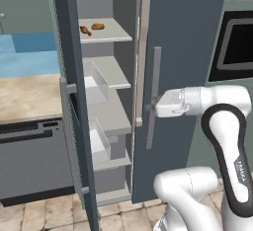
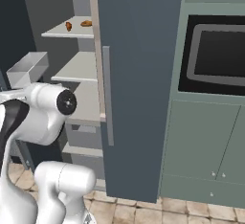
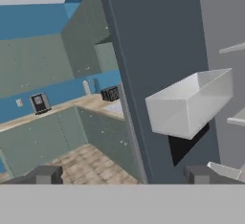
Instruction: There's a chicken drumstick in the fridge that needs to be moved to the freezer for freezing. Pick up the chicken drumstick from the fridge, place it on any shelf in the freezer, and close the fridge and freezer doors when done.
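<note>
The chicken drumstick (image 1: pixel 85 29) (image 2: pixel 68 26) lies on the top white shelf of the open left-hand compartment, the freezer (image 1: pixel 111 116), beside a golden-brown bun-like item (image 1: pixel 98 26). The freezer door (image 1: pixel 74 101) (image 3: pixel 143 65) stands wide open, edge-on, and carries clear bins (image 1: pixel 95 82) (image 3: pixel 191 103) on its inner side. The fridge door (image 1: pixel 183 77) (image 2: pixel 139 84) to the right looks shut or nearly so, which hides the fridge's inside. My gripper (image 1: pixel 149 107) (image 3: pixel 122 175) hangs open and empty well out in front of the fridge and freezer. It points left toward the freezer door.
A wooden counter (image 1: pixel 29 94) with a dark appliance front (image 1: pixel 29 161) below it stands left of the freezer door. A black built-in oven (image 2: pixel 215 50) and pale green cabinet fronts (image 2: pixel 201 146) flank the fridge on the right. The floor is tiled (image 1: pixel 49 210).
</note>
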### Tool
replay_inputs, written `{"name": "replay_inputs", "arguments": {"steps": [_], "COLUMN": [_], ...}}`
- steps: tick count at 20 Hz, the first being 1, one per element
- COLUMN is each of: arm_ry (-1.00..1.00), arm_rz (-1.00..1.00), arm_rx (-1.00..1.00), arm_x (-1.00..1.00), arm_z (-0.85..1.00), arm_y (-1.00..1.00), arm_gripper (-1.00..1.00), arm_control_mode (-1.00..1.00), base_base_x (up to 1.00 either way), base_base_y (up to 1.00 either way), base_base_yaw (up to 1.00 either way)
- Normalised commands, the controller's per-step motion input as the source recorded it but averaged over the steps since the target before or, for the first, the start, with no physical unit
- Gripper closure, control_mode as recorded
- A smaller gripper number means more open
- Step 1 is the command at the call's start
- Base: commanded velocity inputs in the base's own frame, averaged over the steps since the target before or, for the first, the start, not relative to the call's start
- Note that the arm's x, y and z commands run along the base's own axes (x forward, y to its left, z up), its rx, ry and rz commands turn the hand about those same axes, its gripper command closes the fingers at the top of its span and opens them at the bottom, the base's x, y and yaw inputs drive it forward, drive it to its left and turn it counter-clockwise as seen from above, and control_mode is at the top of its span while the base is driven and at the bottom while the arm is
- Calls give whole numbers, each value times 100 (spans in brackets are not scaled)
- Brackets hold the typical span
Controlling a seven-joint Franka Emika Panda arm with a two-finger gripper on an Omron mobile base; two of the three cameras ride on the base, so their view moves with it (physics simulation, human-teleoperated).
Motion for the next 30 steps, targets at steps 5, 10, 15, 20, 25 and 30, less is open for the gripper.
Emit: {"name": "replay_inputs", "arguments": {"steps": [5, 10, 15, 20, 25, 30], "arm_ry": [0, 0, 0, 0, 0, -2], "arm_rz": [-10, -11, -10, -15, -15, -12], "arm_rx": [10, 7, 4, 2, 2, 2], "arm_x": [-99, -88, -73, -58, -25, 6], "arm_z": [0, 0, -3, -15, -47, -65], "arm_y": [5, 28, 64, 73, 91, 92], "arm_gripper": [-100, -100, -100, -100, -100, -100], "arm_control_mode": [-100, -100, -100, -100, -100, -100], "base_base_x": [0, 0, 0, 0, 0, 0], "base_base_y": [0, 0, 0, 0, 0, 0], "base_base_yaw": [0, 0, 0, 0, 0, 0]}}
